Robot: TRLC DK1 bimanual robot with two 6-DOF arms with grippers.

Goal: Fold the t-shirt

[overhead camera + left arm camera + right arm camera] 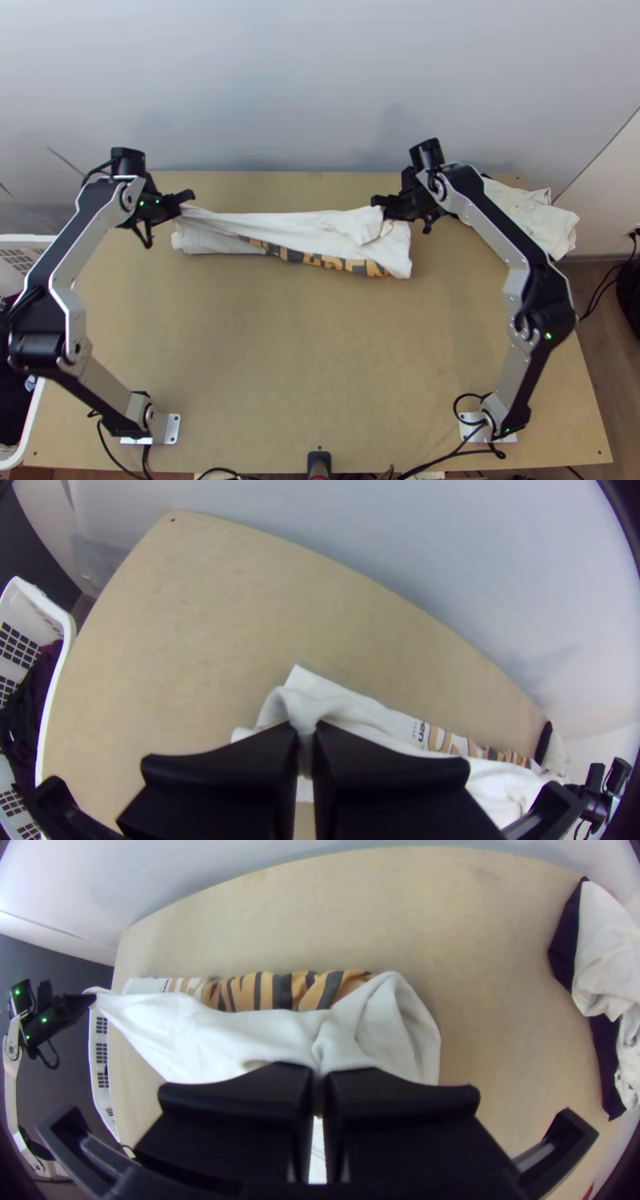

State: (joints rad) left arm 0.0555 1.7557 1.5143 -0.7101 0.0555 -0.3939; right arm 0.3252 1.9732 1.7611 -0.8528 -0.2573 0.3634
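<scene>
left gripper: the fingers of the left gripper (190,195) are closed together on a pinch of the white t-shirt (320,226), at its left end in the top view; in the left wrist view the cloth gathers into a narrow neck between them.
right gripper: the fingers of the right gripper (376,201) are pressed together on a raised crease of the shirt, close to its right end; some cloth spreads out beyond them.
t-shirt: a long, narrow, layered strip across the far part of the light wooden table (304,360), between the two grippers; its upper layer runs taut to a point at the left one and is rumpled by the right one.
print: an orange and black print (336,262) shows along the strip's near side in the top view.
cloth pile: bunched white and dark cloth (544,220) at the table's far right corner.
basket: a white basket (65,630) with dark cloth (33,700) inside, beside the table's left edge.
</scene>
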